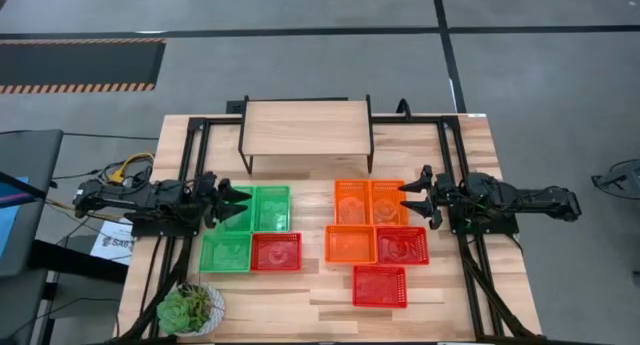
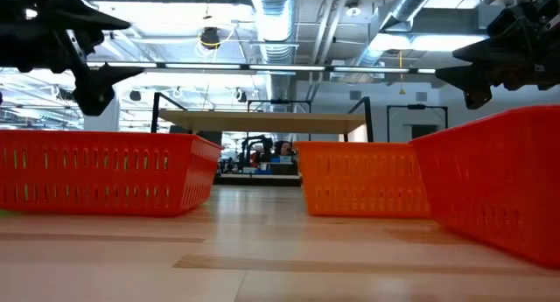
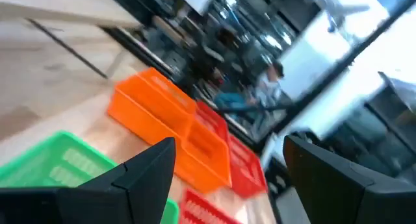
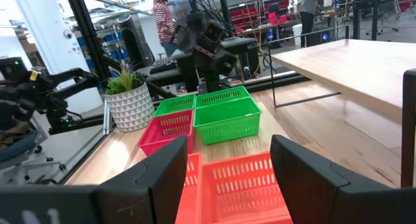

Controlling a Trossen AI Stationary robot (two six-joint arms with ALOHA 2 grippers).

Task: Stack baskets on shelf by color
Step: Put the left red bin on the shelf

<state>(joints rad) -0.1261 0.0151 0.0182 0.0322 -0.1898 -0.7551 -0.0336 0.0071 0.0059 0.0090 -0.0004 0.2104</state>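
The shelf [image 1: 305, 127] stands at the table's far middle, its light wooden top bare. Three green baskets [image 1: 270, 207] and one red basket [image 1: 276, 251] lie on the table's left half. Three orange baskets [image 1: 352, 201] and two red ones [image 1: 402, 245] lie on the right half. My left gripper [image 1: 235, 202] is open and hangs above the leftmost green basket. My right gripper [image 1: 415, 197] is open above the right orange basket [image 1: 388, 201]. The low view shows both grippers, left [image 2: 96, 44] and right [image 2: 472, 61], well above the baskets.
A potted plant [image 1: 190, 307] stands at the near left corner. Black frame rails [image 1: 470, 275] run along the table's left and right sides. Bare wood lies between the two groups of baskets. People show in the room beyond the table [image 4: 168, 19].
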